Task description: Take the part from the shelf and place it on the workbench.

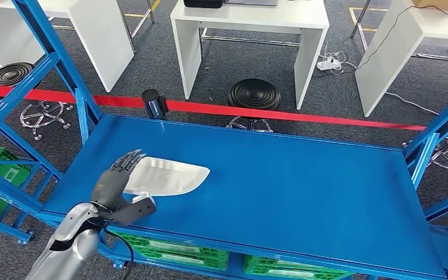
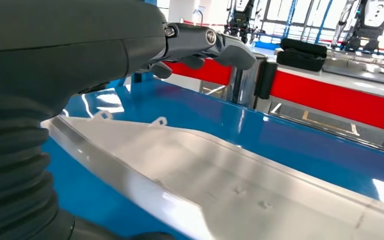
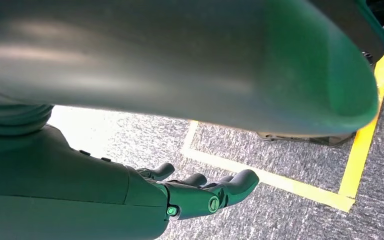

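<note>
On the blue shelf [image 1: 303,175], just ahead of the left hand [image 1: 116,184], lies the silver part [image 1: 166,177], a curved shell with a raised rim. The hand is poised over its near end, fingers not yet closed on it. The left wrist view shows the part's [image 2: 220,175] shallow ribbed inside and small tabs along its far rim, with the fingers [image 2: 200,42] arched above it. Below the shelf sit green crates [image 1: 169,248]; their contents cannot be made out. The right hand [image 3: 200,192] hangs over grey carpet [image 3: 300,220] with yellow tape lines, fingers loosely curled, holding nothing.
</note>
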`<state>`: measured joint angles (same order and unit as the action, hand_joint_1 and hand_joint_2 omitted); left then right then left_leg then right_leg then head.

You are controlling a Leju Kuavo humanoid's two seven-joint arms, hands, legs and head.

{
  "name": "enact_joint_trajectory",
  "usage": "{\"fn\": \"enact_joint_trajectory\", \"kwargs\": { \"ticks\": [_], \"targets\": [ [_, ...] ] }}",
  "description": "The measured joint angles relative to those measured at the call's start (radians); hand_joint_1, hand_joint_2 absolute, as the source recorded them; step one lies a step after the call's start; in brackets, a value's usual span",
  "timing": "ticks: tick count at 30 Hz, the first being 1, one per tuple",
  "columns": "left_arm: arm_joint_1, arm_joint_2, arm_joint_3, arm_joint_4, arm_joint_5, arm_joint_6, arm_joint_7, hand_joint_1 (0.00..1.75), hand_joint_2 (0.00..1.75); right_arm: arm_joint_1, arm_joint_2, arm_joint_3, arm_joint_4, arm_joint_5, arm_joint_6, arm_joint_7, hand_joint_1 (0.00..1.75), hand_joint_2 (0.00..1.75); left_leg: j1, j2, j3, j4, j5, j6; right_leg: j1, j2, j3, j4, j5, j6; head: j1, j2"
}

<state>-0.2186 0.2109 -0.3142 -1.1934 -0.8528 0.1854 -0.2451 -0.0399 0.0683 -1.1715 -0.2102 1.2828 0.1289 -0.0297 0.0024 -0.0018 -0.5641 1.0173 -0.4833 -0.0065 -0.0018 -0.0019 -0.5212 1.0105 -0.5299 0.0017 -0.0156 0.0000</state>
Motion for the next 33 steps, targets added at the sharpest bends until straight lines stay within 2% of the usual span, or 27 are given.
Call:
{"fn": "enact_joint_trajectory", "kwargs": {
  "ticks": [16,20,33],
  "targets": [
    [-0.096,-0.046,-0.076,0.141,0.033,0.01,-0.014,0.0,1.75,0.0,0.0,0.0,0.0,-0.016,-0.006,0.0,0.0,0.0,0.0,0.0,0.0,0.0,0.0,0.0,0.0,0.0,0.0,0.0,0.0,0.0,0.0,0.0],
    [-0.098,-0.048,-0.089,0.158,0.035,0.012,-0.004,1.75,1.75,0.0,0.0,0.0,0.0,-0.017,-0.006,-0.002,0.0,0.0,0.0,0.0,0.0,0.0,0.0,0.0,0.0,0.0,0.0,0.0,0.0,0.0,0.0,0.0],
    [-0.08,-0.022,-0.095,0.163,0.036,0.005,0.008,1.75,1.75,0.002,0.0,-0.002,0.0,-0.019,-0.008,-0.015,0.0,0.0,0.0,0.0,0.0,-0.001,0.0,0.0,0.0,0.0,0.001,0.0,0.0,0.0,0.0,0.0]
  ]
}}
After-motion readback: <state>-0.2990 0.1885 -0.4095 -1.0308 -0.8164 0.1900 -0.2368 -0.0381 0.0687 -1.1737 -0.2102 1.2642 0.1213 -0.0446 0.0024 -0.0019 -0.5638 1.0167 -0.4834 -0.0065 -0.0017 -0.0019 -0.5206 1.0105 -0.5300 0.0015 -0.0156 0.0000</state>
